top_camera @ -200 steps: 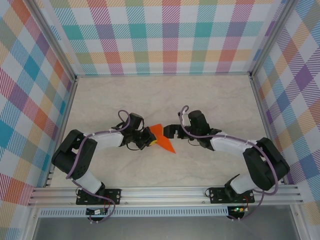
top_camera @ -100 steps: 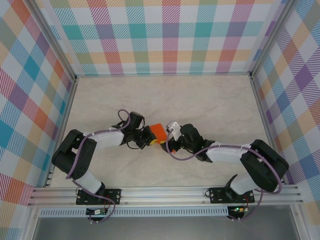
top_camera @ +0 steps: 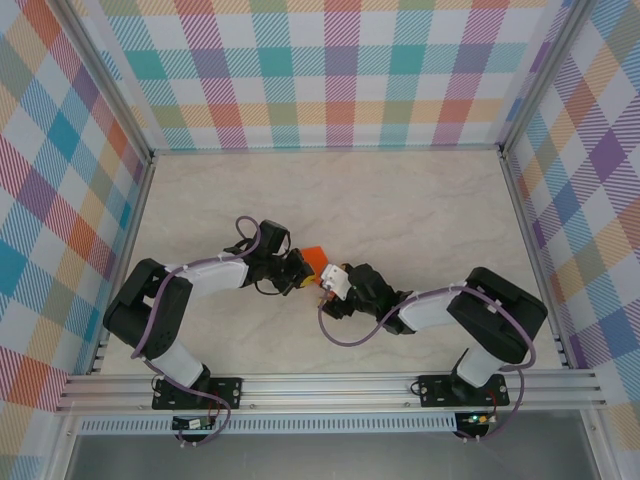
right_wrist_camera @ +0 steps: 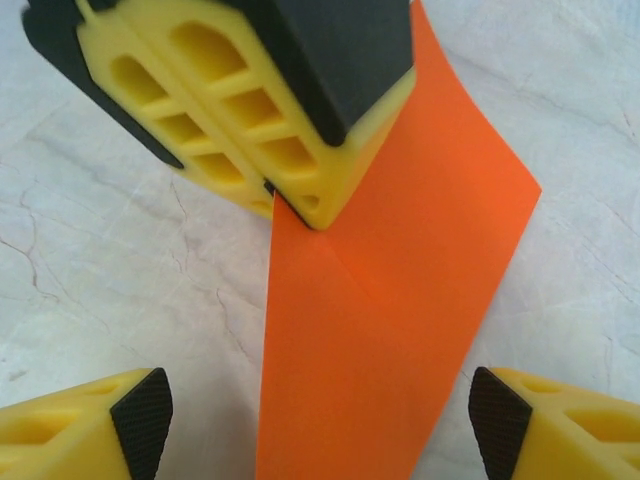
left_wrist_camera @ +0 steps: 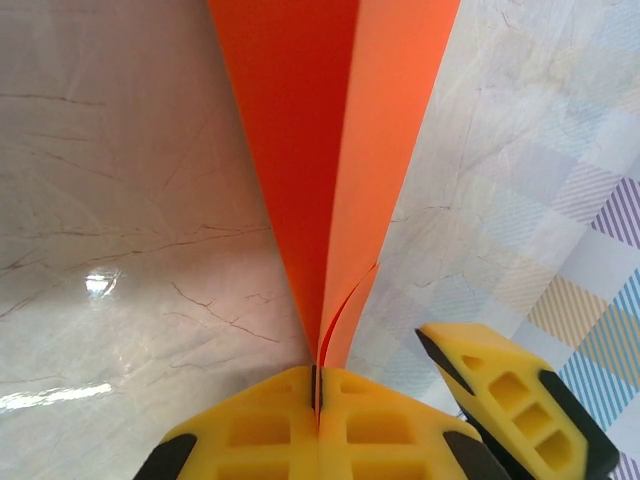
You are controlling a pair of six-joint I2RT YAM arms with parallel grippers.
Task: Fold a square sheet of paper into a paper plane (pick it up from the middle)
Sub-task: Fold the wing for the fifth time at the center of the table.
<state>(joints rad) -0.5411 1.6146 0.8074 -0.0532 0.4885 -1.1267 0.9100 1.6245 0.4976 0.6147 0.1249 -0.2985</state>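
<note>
1. moved since a second ago: right gripper (top_camera: 328, 284), then already close beside the orange paper (top_camera: 312, 256), now lower and slightly further in, with its wrist covering most of the sheet from above. left gripper (top_camera: 297, 272) has not shifted.
2. location of item: orange paper, already folded into a long tapering shape, sits near the middle of the table (top_camera: 420, 200) between the two grippers. one narrow end is caught in the left gripper and the rest fans away from it. whether the far end rests on the table cannot be told.
3. left claw: clenched on the orange paper. its yellow pads (left_wrist_camera: 270, 420) meet flat, with the doubled layers entering the seam.
4. right claw: closing. its fingers (right_wrist_camera: 135, 420) stand wide on either side of the sheet, touching nothing.
5. handling, as judged: very light, thin and limp. it holds a crease but buckles or tears under a hard tug, and its smooth face is likely to slide between pads.
6. hold point, as judged: across the crease line near the middle, both layers together, pinched squarely. a grip on one loose edge would likely let the layers splay.
</note>
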